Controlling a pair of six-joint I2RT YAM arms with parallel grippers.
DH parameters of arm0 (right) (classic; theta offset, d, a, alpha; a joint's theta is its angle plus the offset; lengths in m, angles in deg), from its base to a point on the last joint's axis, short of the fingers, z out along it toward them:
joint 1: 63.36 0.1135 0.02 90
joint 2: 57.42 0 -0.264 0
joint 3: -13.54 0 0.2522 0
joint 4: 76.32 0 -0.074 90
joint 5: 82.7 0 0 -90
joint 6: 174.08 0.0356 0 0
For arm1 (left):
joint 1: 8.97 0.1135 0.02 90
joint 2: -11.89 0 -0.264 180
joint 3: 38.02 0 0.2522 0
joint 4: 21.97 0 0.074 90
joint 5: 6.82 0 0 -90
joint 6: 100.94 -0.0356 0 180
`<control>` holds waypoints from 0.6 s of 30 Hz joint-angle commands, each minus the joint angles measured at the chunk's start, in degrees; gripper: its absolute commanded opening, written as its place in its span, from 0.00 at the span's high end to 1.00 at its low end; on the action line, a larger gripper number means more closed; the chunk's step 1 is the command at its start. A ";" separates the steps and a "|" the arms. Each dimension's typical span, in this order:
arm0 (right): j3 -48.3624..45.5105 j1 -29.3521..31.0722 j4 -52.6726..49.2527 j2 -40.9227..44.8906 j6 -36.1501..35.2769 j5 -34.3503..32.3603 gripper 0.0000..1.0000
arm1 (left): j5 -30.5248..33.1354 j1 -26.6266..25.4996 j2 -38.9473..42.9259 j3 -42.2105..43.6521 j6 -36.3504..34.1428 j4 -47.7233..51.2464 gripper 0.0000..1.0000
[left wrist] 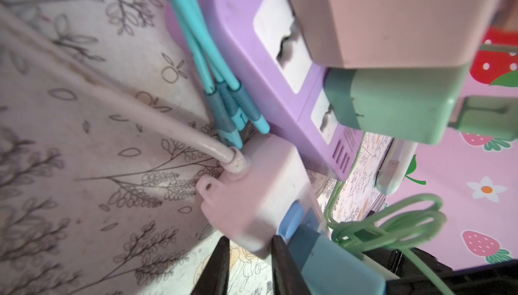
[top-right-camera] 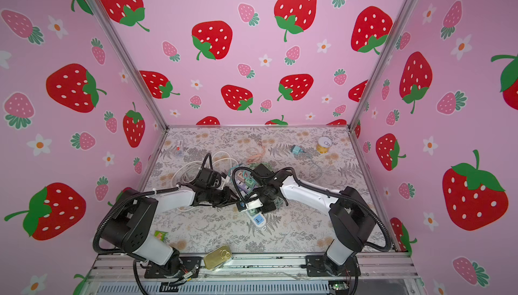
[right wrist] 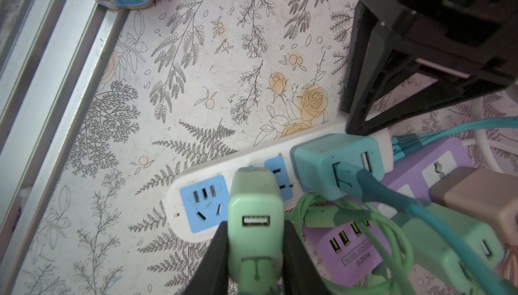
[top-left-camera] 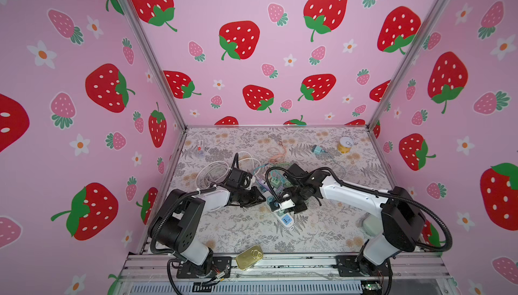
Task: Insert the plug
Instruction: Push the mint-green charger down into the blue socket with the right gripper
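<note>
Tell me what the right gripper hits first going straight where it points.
The right gripper, shut on the pale green cube-shaped charger plug, points at the white plastic power strip. The plug would meet it first, about at the blue two-pin socket face; its prongs are hidden, so contact may already exist.

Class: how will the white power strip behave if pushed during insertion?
Likely stiff: white power strip is a rigid bar. Probably slides easily, lying flat on smooth tablecloth; left gripper clamps its end. Attached cord may drag.

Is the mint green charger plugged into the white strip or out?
Cannot tell: the right gripper holds the mint green charger end-on at the white strip, hiding its prongs.
</note>
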 commanded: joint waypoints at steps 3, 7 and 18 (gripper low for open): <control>-1.34 1.31 -4.42 -3.14 -0.99 -2.02 1.00 | 1.22 1.27 -1.11 -2.40 -1.78 0.23 0.72; -1.70 2.68 -4.93 -2.84 -0.52 -1.80 1.00 | 0.33 1.84 -2.00 -3.28 -2.53 0.23 0.73; -3.73 3.19 -5.26 0.89 0.68 -0.45 1.00 | -1.40 1.95 -3.62 -3.55 -1.67 -1.96 0.73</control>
